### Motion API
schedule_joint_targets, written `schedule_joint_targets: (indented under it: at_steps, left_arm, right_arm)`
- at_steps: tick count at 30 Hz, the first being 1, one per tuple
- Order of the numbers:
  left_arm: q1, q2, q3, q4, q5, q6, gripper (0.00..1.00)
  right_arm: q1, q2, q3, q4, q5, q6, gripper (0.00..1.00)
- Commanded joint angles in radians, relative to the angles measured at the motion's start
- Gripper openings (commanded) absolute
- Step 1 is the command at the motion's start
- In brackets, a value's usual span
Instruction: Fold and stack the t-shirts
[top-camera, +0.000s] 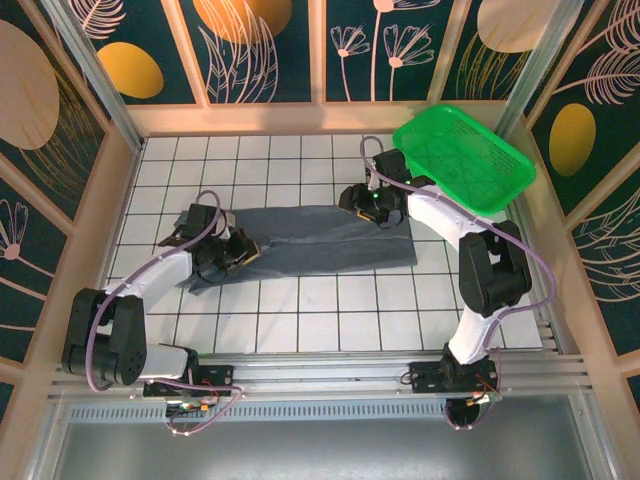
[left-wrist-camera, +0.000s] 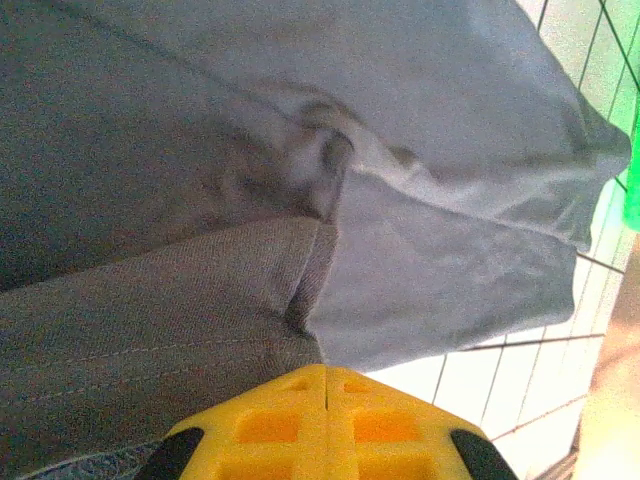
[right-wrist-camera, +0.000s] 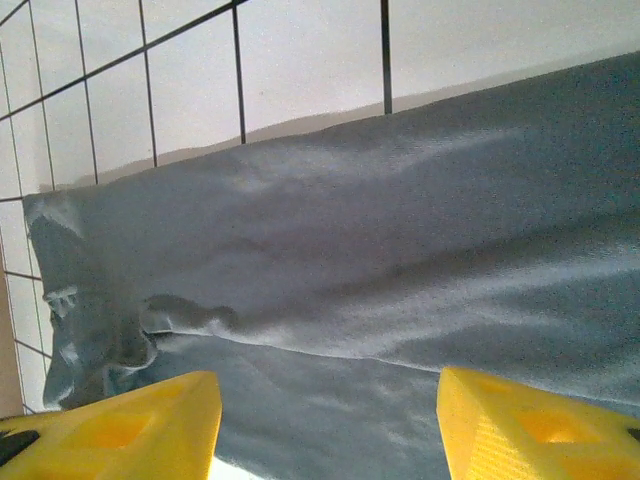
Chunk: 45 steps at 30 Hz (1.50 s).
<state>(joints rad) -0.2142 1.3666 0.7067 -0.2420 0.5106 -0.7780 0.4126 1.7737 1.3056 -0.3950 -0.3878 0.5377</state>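
One pair of dark slate-grey trousers lies as a long folded band across the white tiles. My left gripper (top-camera: 243, 256) is at its left end. In the left wrist view its yellow fingers (left-wrist-camera: 326, 372) are pressed together, and a fold of the trousers (left-wrist-camera: 450, 150) runs straight into the tips. My right gripper (top-camera: 372, 208) hovers at the band's far right end. In the right wrist view it (right-wrist-camera: 325, 440) stands open, its yellow fingertips (right-wrist-camera: 540, 425) wide apart above the trousers (right-wrist-camera: 400, 250) with nothing gripped between them.
A bright green mesh basket (top-camera: 465, 155) sits tilted at the back right corner, just behind the right arm. Wooden walls (top-camera: 120, 200) fence the tiled floor (top-camera: 330, 320) on three sides. Open tiles lie in front of and behind the trousers.
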Motion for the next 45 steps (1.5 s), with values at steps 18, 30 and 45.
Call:
schedule_joint_targets:
  at_steps: [18,30,45]
  left_arm:
    - [0.065,0.074,0.168,-0.392,-0.261,0.155,0.45]
    - [0.363,0.15,0.139,-0.324,-0.42,0.195,0.51]
    - [0.371,0.192,0.088,-0.259,-0.356,0.233,0.4]
  right_arm:
    - [0.017,-0.01,0.01,0.014,-0.033,0.008,0.6]
    - [0.048,-0.02,0.011,0.054,-0.153,-0.031,0.6]
    - [0.057,-0.007,0.029,0.082,-0.225,-0.028,0.6]
